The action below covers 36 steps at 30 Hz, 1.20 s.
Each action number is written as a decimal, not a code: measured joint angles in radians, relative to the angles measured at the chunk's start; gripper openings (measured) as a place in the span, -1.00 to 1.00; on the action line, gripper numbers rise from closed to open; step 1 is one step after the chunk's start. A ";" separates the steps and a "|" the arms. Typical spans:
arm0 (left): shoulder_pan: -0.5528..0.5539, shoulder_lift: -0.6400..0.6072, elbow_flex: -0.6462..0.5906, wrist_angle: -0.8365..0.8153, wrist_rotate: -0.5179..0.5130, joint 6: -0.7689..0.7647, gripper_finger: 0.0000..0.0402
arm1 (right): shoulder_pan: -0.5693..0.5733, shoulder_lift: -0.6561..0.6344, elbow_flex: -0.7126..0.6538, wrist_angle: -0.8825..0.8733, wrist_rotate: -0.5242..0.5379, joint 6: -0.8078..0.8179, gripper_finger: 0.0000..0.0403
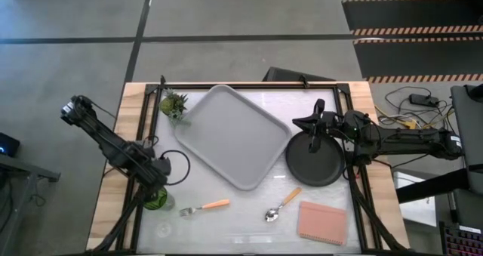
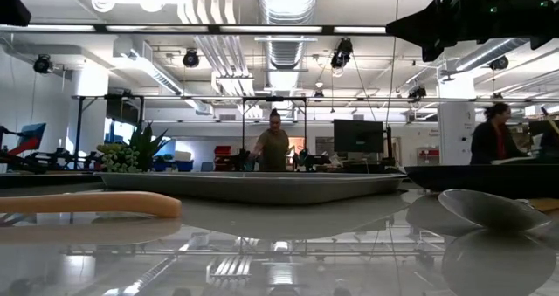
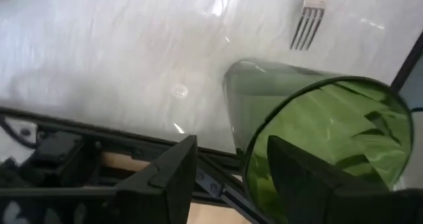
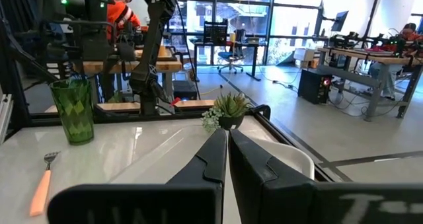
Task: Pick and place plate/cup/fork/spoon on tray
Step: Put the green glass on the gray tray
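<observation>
Cup (image 1: 156,198): upright at the table's left edge, near the front corner. Left gripper (image 1: 160,174) open around it, one finger (image 3: 301,178) inside the rim, one outside. Tray (image 1: 235,135) lies rear-centre. Right gripper (image 1: 315,132) closed, over plate (image 1: 315,162).

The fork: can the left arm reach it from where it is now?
Probably yes. The left gripper is at the cup, open around its rim, and the fork lies just beside the cup on bare table, with nothing between.
</observation>
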 joint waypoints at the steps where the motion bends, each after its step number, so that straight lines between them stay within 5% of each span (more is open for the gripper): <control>1: 0.000 0.000 -0.009 0.006 0.001 0.009 -0.17 | 0.000 0.000 0.000 0.000 0.000 0.000 -0.96; 6: 0.000 0.003 -0.031 0.014 0.022 0.096 -0.27 | 0.000 0.000 0.000 0.001 0.000 -0.002 -0.96; 15: 0.001 0.004 -0.031 0.014 0.043 0.086 -0.96 | 0.000 0.000 0.000 0.001 0.000 -0.002 -0.96; 28: 0.008 0.006 0.092 0.013 0.060 -0.095 -0.99 | 0.000 -0.001 0.000 0.002 0.000 -0.006 -0.96; 36: 0.067 0.006 0.163 0.012 -0.106 -0.314 -1.00 | 0.000 -0.001 0.000 0.004 0.000 -0.006 -0.96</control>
